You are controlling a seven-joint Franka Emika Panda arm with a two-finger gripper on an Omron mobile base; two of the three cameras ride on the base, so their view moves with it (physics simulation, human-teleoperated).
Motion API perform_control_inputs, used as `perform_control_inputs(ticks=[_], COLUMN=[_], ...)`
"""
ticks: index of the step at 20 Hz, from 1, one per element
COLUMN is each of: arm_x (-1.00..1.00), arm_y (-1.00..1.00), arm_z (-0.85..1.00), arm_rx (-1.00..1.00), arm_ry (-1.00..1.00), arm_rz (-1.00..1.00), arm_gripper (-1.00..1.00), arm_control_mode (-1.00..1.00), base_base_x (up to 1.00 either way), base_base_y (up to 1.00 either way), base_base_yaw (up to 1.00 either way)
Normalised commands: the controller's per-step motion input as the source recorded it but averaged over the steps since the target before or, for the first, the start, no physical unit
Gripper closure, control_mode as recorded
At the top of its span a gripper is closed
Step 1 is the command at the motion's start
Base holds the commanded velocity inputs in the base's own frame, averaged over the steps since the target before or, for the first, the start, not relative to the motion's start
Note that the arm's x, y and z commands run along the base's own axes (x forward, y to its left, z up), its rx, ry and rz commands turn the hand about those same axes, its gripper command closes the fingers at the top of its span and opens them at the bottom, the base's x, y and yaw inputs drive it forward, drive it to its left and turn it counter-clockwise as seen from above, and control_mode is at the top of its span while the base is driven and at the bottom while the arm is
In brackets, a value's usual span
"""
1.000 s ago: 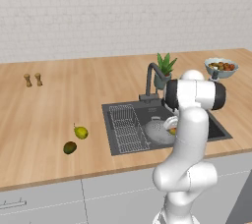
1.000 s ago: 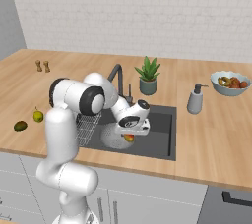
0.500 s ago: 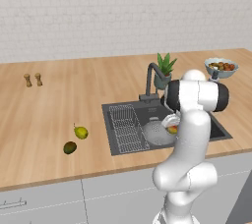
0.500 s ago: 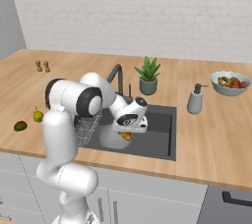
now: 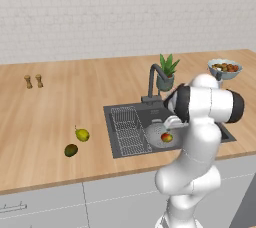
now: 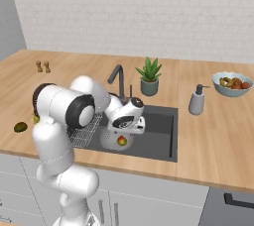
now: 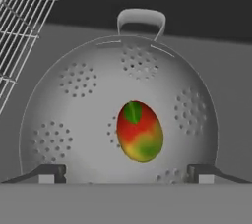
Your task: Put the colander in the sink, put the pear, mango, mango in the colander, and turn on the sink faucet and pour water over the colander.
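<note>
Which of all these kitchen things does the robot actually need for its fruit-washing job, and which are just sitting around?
Needed: colander, red-green mango in it, sink, faucet, pear, dark mango on the counter.

Lying about: potted plant, soap dispenser, fruit bowl, two shakers.

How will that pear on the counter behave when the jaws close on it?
The pear looks small, rounded and smooth, so it may squirm or slip unless gripped across its widest part. It lies free on the flat counter, so a nudge would probably roll it, perhaps towards the mango beside it. Its thin stem seems no handle.

Perforated matt metal colander (image 7: 118, 115)
</note>
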Motion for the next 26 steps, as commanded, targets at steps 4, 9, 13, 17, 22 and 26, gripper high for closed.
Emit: perform_control_inputs(ticks=[4, 9, 13, 17, 22, 26], arm_x=[-0.93, -0.79, -0.58, -0.75, -0.28, -0.05], arm_y=[-0.10, -0.01, 0.18, 0.70, 0.99, 1.00], arm_z=[0.51, 0.91, 1.00, 0.87, 0.83, 0.78], arm_rx=[0.00, 0.00, 0.00, -0.03, -0.03, -0.06], arm_ry=[-0.07, -0.01, 0.00, 0.00, 0.01, 0.00], arm_rz=[-0.11, -0.15, -0.12, -0.06, 0.00, 0.00], arm_gripper=[-1.00, -1.00, -1.00, -1.00, -1.00, -1.00], arm_control_mode=[-1.00, -1.00, -1.00, -1.00, -1.00, -1.00], base_base_x=[0.00, 0.00, 0.00, 0.00, 0.00, 0.00], base_base_y=[0.00, 0.00, 0.00, 0.00, 0.00, 0.00], base_base_yaw=[0.00, 0.00, 0.00, 0.00, 0.00, 0.00])
